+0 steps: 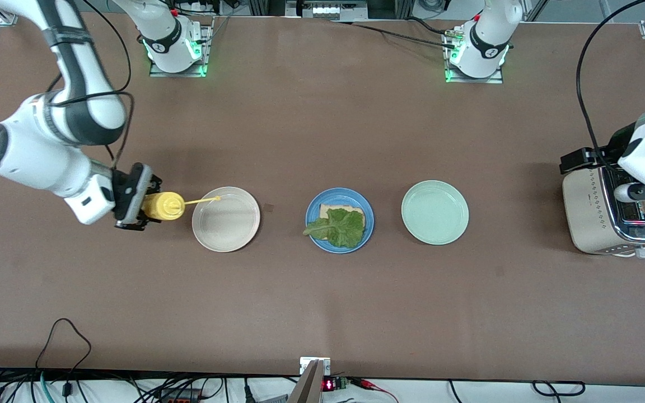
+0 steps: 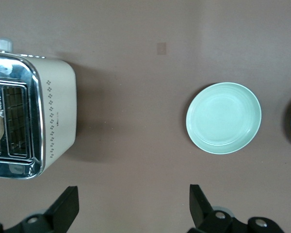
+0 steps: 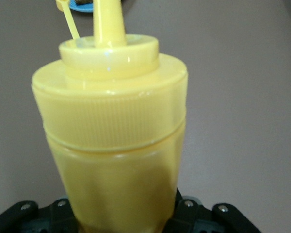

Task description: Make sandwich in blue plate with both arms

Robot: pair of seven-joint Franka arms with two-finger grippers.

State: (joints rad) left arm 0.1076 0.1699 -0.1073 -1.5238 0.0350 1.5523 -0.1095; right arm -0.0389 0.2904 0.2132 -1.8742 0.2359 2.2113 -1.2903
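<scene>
Sandwich [image 1: 340, 225] half built: one bread slice [image 1: 339, 212] with a lettuce leaf [image 1: 338, 228] on top, sitting in the blue plate [image 1: 313, 213] mid-bench. Cream plate [image 1: 225, 219] sits toward the right arm's end, pale green plate [image 1: 434, 212] toward the left arm's end.

Right hand [image 1: 132, 197] holds a yellow squeeze bottle [image 1: 163, 206] on its side, nozzle pointing over the cream plate's rim.

Left hand [image 2: 134, 204] hangs above the bench by the toaster [image 1: 591, 215], fingers wide, nothing in them. Something brown in the toaster slot, probably a bread slice, hard to say from here.
</scene>
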